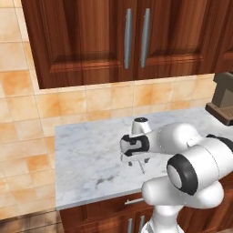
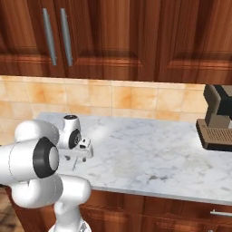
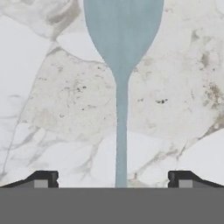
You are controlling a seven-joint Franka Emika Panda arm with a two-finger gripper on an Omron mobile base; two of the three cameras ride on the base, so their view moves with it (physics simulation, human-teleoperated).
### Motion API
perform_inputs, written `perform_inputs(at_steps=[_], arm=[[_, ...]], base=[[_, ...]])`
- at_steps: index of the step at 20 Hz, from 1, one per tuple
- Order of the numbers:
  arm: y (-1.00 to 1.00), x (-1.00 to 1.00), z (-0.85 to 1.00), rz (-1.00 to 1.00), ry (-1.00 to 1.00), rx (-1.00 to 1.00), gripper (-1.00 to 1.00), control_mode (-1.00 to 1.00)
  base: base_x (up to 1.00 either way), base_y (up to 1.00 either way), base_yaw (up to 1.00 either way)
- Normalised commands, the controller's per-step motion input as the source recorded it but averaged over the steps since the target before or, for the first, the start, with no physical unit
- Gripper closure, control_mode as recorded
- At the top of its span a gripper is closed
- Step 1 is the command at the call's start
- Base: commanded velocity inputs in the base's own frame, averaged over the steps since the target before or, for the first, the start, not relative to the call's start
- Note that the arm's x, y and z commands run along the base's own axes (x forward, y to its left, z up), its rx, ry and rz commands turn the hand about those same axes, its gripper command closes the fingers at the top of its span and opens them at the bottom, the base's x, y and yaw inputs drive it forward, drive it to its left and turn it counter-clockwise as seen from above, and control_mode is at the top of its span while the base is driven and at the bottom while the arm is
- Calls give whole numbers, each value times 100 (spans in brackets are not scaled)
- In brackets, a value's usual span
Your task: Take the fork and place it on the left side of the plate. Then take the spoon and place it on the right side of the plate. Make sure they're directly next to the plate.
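Note:
The spoon [image 3: 121,39] is pale blue-grey and lies flat on the marble counter [image 3: 52,109]. In the hand view its oval bowl is at the top and its thin handle runs straight down between my fingertips [image 3: 43,178]. My gripper [image 3: 113,179] is open, with one jaw on each side of the handle and neither touching it. From the base views the hand points down, low over the counter near its front edge, with the gripper [image 1: 133,160] [image 2: 74,158] just above the marble. A thin grey sliver [image 1: 142,167] pokes out beneath it. The fork and the plate are out of view.
A brown coffee machine [image 1: 223,98] [image 2: 217,120] stands at the counter's right end. Dark wood wall cabinets [image 1: 132,36] hang above the tiled backsplash. The counter's front edge [image 1: 100,200] runs just below the hand, with drawers under it.

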Motion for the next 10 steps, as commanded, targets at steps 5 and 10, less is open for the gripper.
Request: perform_inputs(at_steps=[5,10], arm=[[0,-16,-60,0,-25,0,100,-100],[0,-26,-60,0,-36,4,100,-100]], base=[[0,0,0],[0,0,0]])
